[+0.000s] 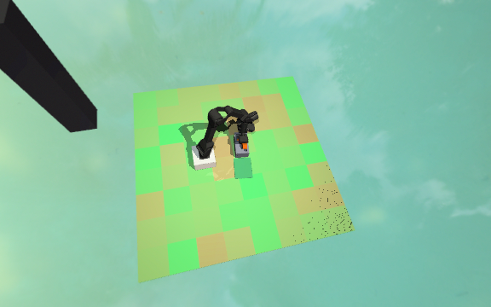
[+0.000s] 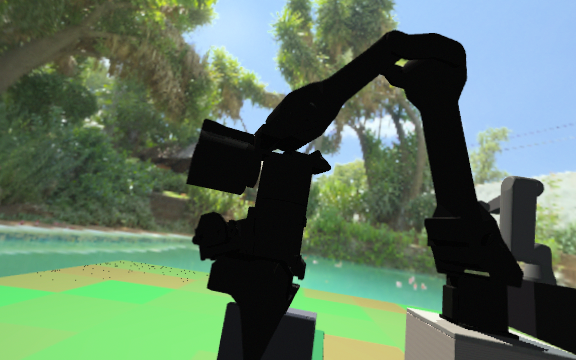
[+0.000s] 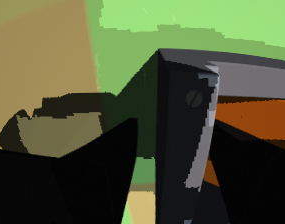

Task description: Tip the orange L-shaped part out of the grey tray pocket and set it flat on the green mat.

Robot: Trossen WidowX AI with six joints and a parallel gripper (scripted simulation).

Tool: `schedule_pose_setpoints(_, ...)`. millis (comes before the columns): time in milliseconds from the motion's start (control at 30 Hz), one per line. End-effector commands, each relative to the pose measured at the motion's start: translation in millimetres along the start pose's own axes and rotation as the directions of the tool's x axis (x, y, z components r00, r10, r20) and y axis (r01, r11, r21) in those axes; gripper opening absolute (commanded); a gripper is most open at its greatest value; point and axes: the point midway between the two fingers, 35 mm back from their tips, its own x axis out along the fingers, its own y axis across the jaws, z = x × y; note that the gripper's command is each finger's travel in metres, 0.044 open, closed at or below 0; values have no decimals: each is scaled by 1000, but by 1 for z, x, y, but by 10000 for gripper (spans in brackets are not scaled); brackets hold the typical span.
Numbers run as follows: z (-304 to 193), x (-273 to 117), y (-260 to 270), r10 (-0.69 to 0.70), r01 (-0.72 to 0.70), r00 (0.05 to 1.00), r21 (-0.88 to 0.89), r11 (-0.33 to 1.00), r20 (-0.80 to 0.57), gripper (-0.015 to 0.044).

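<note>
The grey tray (image 1: 240, 153) (image 2: 303, 327) (image 3: 253, 80) stands below the arm. The orange L-shaped part (image 1: 245, 147) (image 3: 258, 117) is in its pocket, partly hidden by the gripper; whether it is tilted cannot be told. My gripper (image 1: 243, 141) (image 3: 173, 127) points down at the tray, part open and with no part pinched. In the wrist view one finger is outside the tray's end wall and the other is over the pocket, covering some of the orange part. Contact is not visible. The green mat (image 1: 243, 169) (image 2: 320, 345) lies beside the tray's end.
The white base block (image 1: 204, 164) (image 2: 430, 332) of the arm stands to the left of the tray in the top view. The chequered floor (image 1: 203, 205) spreads around them. A large dark beam (image 1: 37, 72) shows at the upper left of that view.
</note>
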Motion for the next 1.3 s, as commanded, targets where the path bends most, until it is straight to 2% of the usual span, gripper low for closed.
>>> schedule_pose_setpoints(0, -4, 7, -2, -8, 8, 1000, -2, 1000, -14, 180)
schedule_pose_setpoints(867, -2, 5, 0, -3, 3, 1000, 0, 1000, -7, 180)
schedule_pose_setpoints(1167, -4, -7, 10, -7, 7, 1000, -2, 1000, -14, 180)
schedule_pose_setpoints(1267, -1, -24, 9, -7, 7, 1000, -2, 1000, -14, 180)
